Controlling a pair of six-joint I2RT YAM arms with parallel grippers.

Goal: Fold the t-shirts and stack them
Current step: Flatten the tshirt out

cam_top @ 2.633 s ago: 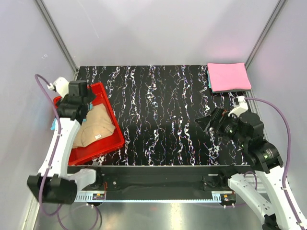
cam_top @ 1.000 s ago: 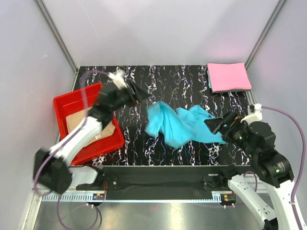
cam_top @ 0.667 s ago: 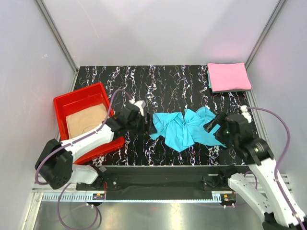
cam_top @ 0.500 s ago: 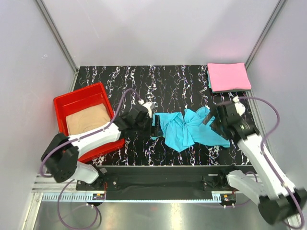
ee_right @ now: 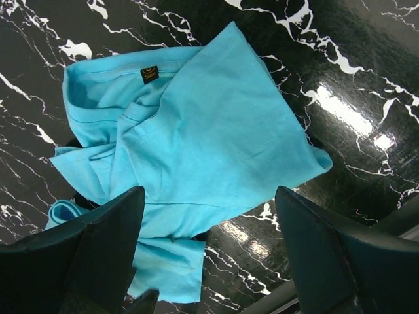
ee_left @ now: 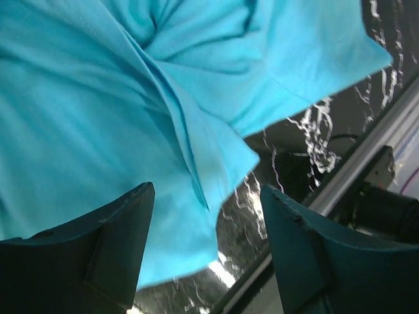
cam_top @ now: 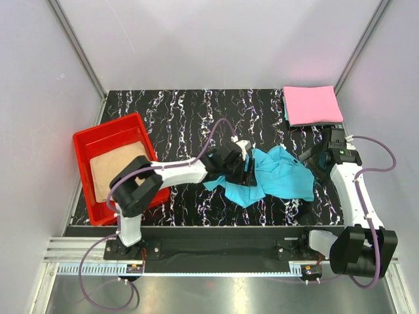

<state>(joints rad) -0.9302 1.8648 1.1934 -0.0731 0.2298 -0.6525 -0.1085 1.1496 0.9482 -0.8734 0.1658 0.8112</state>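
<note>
The turquoise t-shirt lies crumpled mid-surface, not yet flat. The left end effector hangs low over its left part, fingers spread, gripping nothing. The right end effector hovers above its right side, likewise released. The pink t-shirt sits folded at the far right corner, and the tan t-shirt lies in the red tray. Flattening seems to be the step in hand: each end effector must pinch an edge and draw it outward.
</note>
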